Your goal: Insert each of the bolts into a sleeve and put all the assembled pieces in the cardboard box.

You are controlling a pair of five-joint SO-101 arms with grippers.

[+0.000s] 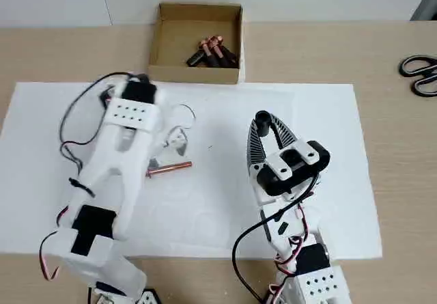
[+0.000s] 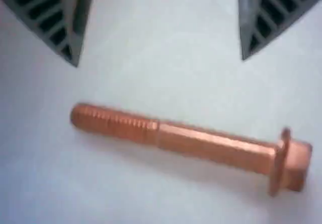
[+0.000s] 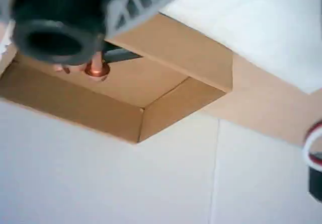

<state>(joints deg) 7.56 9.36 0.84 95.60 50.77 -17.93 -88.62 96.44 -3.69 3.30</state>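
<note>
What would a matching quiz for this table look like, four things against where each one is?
1 loose bolt
2 black sleeve
3 scissors
4 assembled pieces

A in the cardboard box
B on the bare table
C held in the right gripper
D on the white sheet near the left gripper

Pairs: 1-D, 2-C, 3-B, 4-A

White left arm (image 1: 113, 181), white right arm (image 1: 319, 282), black motors (image 1: 293, 167), black and red cables (image 1: 68, 140), dark ribbed left hand (image 2: 160, 60)

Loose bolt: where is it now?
High view: the bolt lies flat on the white sheet, left of centre, beside the open left hand, untouched.
</note>
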